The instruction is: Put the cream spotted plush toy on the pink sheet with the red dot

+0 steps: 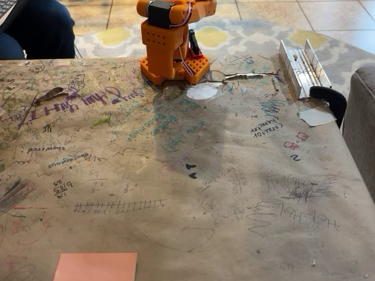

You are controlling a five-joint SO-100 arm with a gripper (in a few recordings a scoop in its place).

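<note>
Orange arm base [173,44] seen at far edge of scribbled paper-covered table [234,193] — gripper state can't be told. Salmon-pink sheet [96,267] lies at near edge. Plush must be located first, approx. centred over sheet before release.

Scribbled table [234,193], metal rail [300,67]

matt paper pink sheet [96,266], scribbled paper table [234,193]
</note>
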